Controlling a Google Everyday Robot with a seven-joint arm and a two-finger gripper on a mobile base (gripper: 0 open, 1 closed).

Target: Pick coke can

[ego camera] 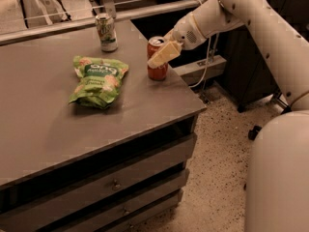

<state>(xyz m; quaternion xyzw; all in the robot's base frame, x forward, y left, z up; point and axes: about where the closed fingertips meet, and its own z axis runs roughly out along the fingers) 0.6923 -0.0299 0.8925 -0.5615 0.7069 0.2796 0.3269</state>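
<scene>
The coke can, red with a silver top, stands upright near the right edge of the grey table. My gripper reaches in from the right at the can's upper half. One pale finger lies across the front of the can. The other finger is hidden behind the can. The can still rests on the table.
A white-and-green soda can stands at the back of the table. A green chip bag lies left of the coke can. A metal rail runs along the far edge. Drawers sit below the tabletop; speckled floor at right.
</scene>
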